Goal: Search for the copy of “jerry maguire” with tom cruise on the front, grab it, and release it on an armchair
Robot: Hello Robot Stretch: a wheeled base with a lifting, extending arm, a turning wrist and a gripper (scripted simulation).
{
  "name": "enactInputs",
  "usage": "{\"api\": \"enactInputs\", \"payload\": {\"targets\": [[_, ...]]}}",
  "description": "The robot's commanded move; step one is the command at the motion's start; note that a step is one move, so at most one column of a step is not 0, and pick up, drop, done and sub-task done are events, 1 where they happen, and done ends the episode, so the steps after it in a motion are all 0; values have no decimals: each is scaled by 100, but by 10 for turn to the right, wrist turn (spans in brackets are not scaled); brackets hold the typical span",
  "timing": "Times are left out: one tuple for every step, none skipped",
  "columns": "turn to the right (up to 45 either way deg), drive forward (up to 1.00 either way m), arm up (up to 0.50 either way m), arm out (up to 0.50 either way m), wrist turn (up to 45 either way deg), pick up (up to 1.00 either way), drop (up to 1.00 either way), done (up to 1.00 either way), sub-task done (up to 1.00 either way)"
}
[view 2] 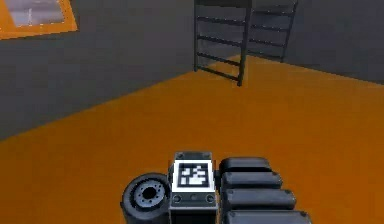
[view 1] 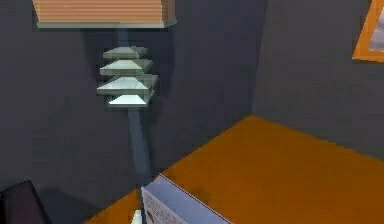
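At the arm side view's bottom edge the arm's dark segmented bar lies low. A white square with black marks stands at its end. Left of that square is a round dark body that I take for the gripper. Its far end with the fingers cannot be made out, so I cannot tell whether it holds anything. Orange floor lies behind it.
A floor lamp with stacked pale tiers stands against the dark wall ahead. A grey box-like thing sits at the bottom and a dark shape at the bottom left. A dark open shelf rack stands at the far wall, with an orange-framed picture at the upper left.
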Motion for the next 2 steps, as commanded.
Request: {"api": "enactInputs", "payload": {"targets": [[-360, 0, 0, 0, 0, 0, 0, 0, 0], [450, 0, 0, 0, 0, 0, 0, 0, 0]]}}
